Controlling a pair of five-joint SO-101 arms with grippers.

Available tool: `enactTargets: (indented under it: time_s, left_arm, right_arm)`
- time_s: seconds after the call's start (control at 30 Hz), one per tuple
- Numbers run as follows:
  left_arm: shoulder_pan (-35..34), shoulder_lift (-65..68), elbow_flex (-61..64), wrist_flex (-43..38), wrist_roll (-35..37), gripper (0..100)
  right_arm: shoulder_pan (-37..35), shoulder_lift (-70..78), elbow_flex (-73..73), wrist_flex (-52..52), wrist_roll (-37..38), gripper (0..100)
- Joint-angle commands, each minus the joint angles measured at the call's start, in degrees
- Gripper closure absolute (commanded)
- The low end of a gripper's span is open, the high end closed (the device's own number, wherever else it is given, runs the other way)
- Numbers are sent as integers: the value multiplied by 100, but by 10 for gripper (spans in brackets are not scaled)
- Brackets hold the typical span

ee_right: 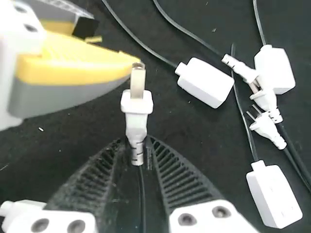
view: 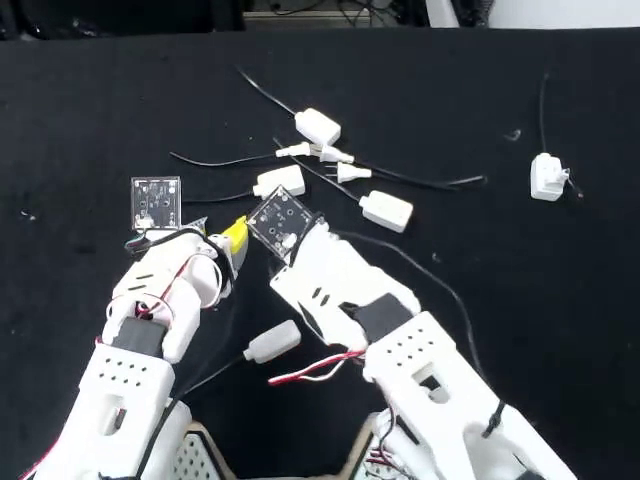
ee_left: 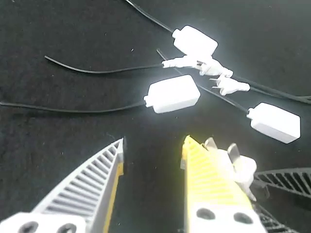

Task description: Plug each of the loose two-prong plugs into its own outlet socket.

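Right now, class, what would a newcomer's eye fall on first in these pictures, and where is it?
The right gripper is shut on a white two-prong plug, its prongs right beside the yellow finger of the open left gripper, at the near middle of the black table. Beyond them, white outlet sockets and loose plugs lie tangled on black cords.

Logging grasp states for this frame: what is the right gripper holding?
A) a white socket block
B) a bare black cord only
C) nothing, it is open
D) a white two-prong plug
D: in the right wrist view, the right gripper is closed on the body of a white two-prong plug, with the prongs pointing away from the gripper.
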Motion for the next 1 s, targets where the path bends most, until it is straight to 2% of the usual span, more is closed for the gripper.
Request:
enactTargets:
  time_s: [0.0, 0.13, 0.4, 0.5, 0.67, 0.97]
  left_arm:
    - [75, -114, -426, 88, -35, 805]
    - [330, -492, -681, 668, -9, 805]
    - [365, -949, -479, 659, -53, 804]
    - [435, -949, -303, 580, -316, 805]
    - [505, -941, 295, -53, -624, 805]
    - [488, -941, 347, -70, -615, 805]
  right_arm:
    - [-70, -31, -84, 18, 202, 988]
    - [-79, 453, -312, 9, 229, 988]
    - [-88, 1077, -593, 9, 202, 988]
    - [-88, 963, -567, 26, 193, 988]
    - [-158, 400, -567, 484, 193, 988]
    - [-211, -418, -286, 712, 193, 988]
